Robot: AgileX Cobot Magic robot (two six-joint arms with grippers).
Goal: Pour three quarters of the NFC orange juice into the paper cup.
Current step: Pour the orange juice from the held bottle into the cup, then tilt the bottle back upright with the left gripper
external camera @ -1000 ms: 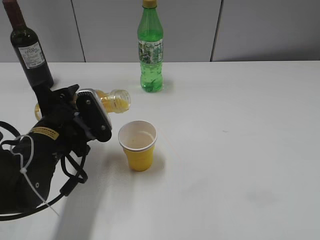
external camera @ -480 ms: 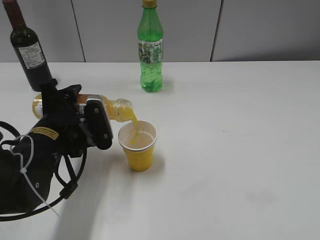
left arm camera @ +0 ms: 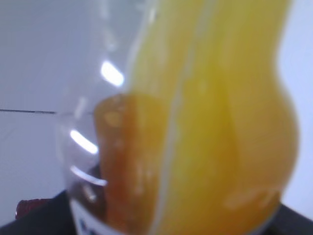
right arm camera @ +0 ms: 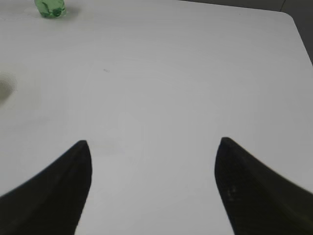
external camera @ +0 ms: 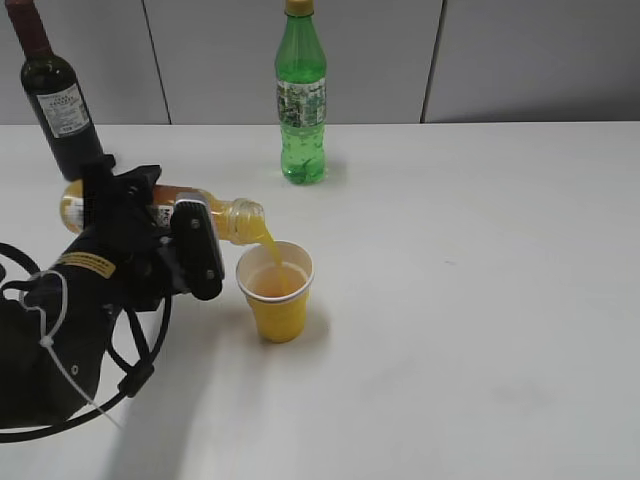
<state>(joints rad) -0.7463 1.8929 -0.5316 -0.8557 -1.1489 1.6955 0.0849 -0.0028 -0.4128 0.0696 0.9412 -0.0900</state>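
My left gripper [external camera: 165, 235] is shut on the NFC orange juice bottle [external camera: 228, 218], held on its side with its mouth tipped over the paper cup [external camera: 275, 292]. A stream of orange juice runs from the mouth into the yellow cup, which holds juice and stands upright on the white table. The bottle [left arm camera: 195, 122] fills the left wrist view, blurred, so the jaws are hidden there. My right gripper [right arm camera: 154, 147] is open and empty above bare table; it is out of the exterior view.
A tall green soda bottle [external camera: 301, 95] stands at the back centre; its base also shows in the right wrist view [right arm camera: 50, 8]. A dark wine bottle [external camera: 60, 95] stands at the back left, just behind my left arm. The white table [external camera: 480, 300] stretches to the right.
The bottle tipped a little further over the cup and juice began to flow. The cup went from nearly empty to holding visible orange juice.
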